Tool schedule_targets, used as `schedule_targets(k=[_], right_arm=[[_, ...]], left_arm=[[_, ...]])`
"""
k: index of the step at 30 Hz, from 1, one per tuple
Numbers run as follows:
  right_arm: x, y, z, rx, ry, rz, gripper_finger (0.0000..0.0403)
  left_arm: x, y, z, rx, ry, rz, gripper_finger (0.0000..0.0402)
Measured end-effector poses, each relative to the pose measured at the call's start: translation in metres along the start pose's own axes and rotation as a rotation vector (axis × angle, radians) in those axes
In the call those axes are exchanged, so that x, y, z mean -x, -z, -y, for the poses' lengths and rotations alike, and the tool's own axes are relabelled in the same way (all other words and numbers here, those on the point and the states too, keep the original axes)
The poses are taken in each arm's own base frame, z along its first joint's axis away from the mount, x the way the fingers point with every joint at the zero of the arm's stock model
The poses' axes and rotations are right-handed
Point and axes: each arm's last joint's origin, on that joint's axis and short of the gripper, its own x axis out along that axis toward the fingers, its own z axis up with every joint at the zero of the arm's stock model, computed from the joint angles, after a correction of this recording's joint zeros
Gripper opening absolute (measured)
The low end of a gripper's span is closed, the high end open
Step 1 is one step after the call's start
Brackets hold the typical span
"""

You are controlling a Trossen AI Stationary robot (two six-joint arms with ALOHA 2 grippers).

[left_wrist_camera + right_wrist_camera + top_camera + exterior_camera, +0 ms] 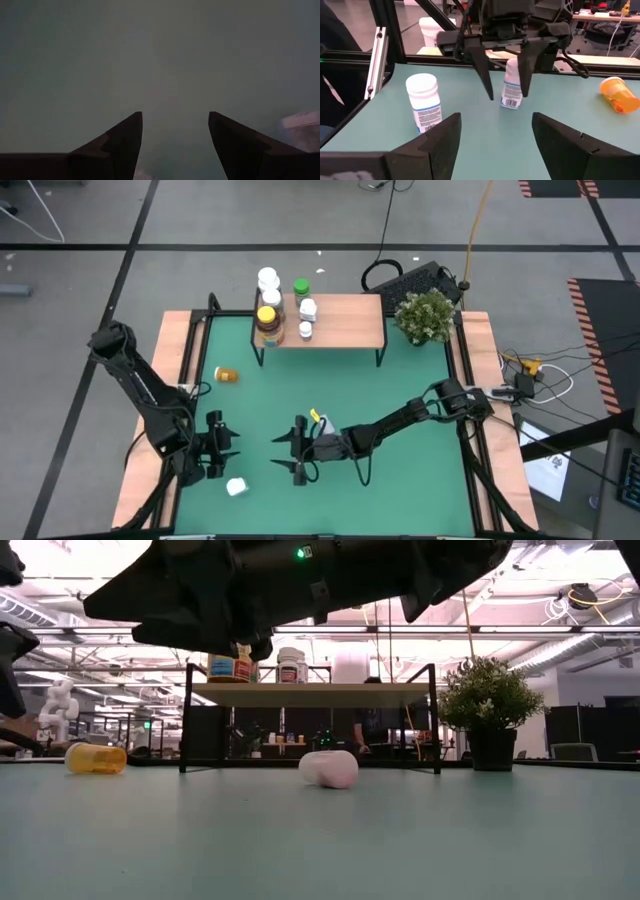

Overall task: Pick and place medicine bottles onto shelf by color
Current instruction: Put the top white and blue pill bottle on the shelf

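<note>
Medicine bottles (307, 308): small capped plastic, judged light, stiff and smooth-sided, likely to roll; best pinched across the body below the cap.
Well before the shelf (345, 320): white bottle (236, 487) beside left gripper (215, 445); right gripper (298, 450) near; both sets of jaws part-spread, empty. Just before the shelf: orange bottle (227, 375), lying. On its left end: white, amber, green.

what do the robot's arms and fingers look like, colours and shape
Both arms are dark, nearly black, built of jointed segments. The left gripper and right gripper each end in two flat, pointed, wedge-shaped black fingers. A yellow tag or strap shows near the right arm's wrist, and a small green light glows on an arm body in the low view.
</note>
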Motion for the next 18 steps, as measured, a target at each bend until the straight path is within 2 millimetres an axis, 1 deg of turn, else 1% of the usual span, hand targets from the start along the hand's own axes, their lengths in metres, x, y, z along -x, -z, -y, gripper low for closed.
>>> schedule_targets(k=[6,10,13,18], right_arm=[[0.0,0.0,0.001,0.003,0.005,0.0,0.024],[0.0,0.0,0.001,-0.001,0.007,-0.001,0.024],[0.0,0.0,0.001,-0.01,0.007,-0.001,0.024],[0.0,0.0,0.001,-0.011,0.007,-0.001,0.024]], left_arm=[[-0.008,0.007,-0.001,-0.014,0.018,0.028,0.0232],[-0.012,0.007,0.001,-0.057,0.038,0.097,0.0232],[-0.015,0.005,0.001,-0.089,0.051,0.128,0.0232],[-0.018,-0.003,0.0,-0.076,0.047,0.147,0.0232]])
